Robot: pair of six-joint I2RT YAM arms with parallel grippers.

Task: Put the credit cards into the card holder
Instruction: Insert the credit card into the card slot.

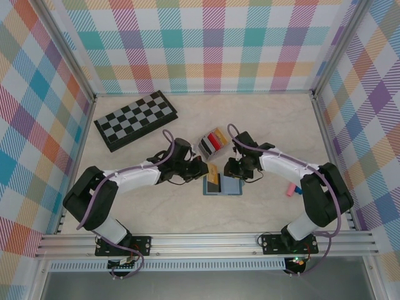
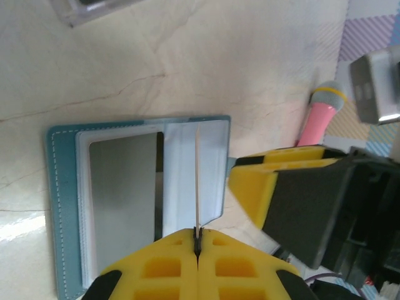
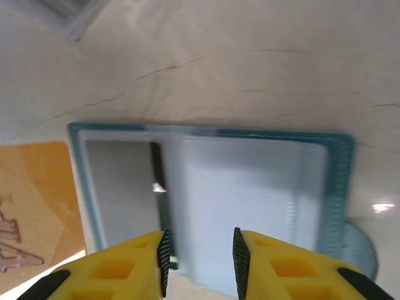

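We find the left gripper (image 2: 197, 242) clamped on a tan credit card (image 2: 197, 175), which it holds on edge above the open blue-grey wallet (image 2: 125, 187). The right gripper (image 3: 199, 253) hangs over the same wallet, jaws apart, nothing between them. The card holder (image 1: 200, 142) stands just beyond the wallet, between both arms, with black, white, red and yellow credit cards (image 1: 215, 139) upright in its slots. The chessboard (image 1: 135, 120) lies at far left.

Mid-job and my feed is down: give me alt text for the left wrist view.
The left gripper, jaws shut, pinches a thin tan card edge-on, upright over the open blue wallet lying flat on the pale table. A pink toy microphone lies to the right.
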